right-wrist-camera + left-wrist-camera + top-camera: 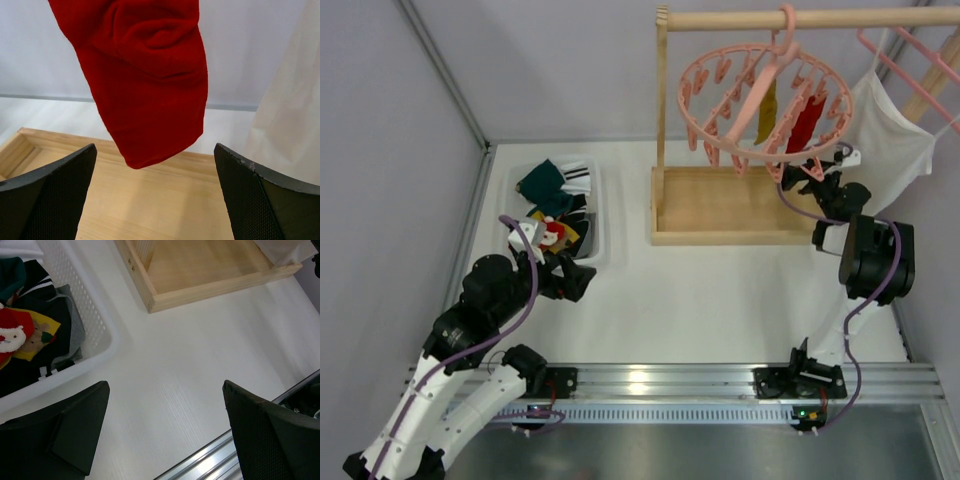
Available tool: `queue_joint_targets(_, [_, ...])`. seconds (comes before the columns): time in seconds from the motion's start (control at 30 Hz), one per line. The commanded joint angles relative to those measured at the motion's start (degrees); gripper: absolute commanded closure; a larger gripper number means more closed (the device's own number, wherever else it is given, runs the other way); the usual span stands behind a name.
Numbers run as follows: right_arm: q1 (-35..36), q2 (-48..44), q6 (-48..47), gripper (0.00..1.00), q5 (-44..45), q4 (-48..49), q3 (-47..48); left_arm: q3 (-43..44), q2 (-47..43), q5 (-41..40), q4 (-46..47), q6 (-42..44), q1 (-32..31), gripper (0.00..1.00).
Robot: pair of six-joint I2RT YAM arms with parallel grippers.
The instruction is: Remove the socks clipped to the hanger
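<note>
Right gripper [155, 150]: fingers spread wide, nothing pinched. The red fabric sock [145, 75] hangs straight down into the gap, with its toe end about level with the fingertips and roughly centred. It touches neither finger [50, 200].

The top view places that sock on the right side of the round pink plastic clip hanger [725, 80], which hooks over the rod of the wooden rack [730, 205]. A mustard-yellow fabric sock [767, 110] hangs from the same ring, just left of the red one. The right gripper sits under the ring's near-right edge, among the dangling pegs. A large white shirt [890, 135] hangs just to its right and shows as a pale edge in the right wrist view.

The right wrist view shows the sock-to-finger gap, which the top view hides behind pegs. It shows neither the clip nor the ring.

Left gripper [165, 385]: fingers spread apart, with only bare white table [190, 365] between them. It hovers just beside the white perforated plastic basket [95, 325], well apart from the hanger.

In the left wrist view the basket holds mixed socks: black-and-white striped, grey, and a red-and-yellow Santa print. The top view adds a dark teal sock [545, 180] lying at the basket's far end.
</note>
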Motion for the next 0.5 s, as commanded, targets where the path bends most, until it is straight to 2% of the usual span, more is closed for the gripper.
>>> queue_joint_targets(0.0, [-1.43,2.33,-1.48,0.04,-5.58,5.57,5.09,-0.30,0.93,0.66,3.45,0.19,-0.16,0.02])
queue_joint_targets(0.13, [-1.87,6.10,-1.83,0.04,-8.92,5.57,8.78,-0.21,1.19,0.66,3.45,0.28,-0.07,0.02])
queue_joint_targets(0.37, [-2.22,11.56,-0.17,0.04,-7.96,8.55,14.31,-0.13,2.16,0.92,3.45,0.63,-0.07,0.02])
queue_joint_targets(0.47, [-2.31,13.76,1.85,0.04,-6.82,13.11,15.72,-0.13,2.60,0.92,3.45,0.63,-0.15,0.02])
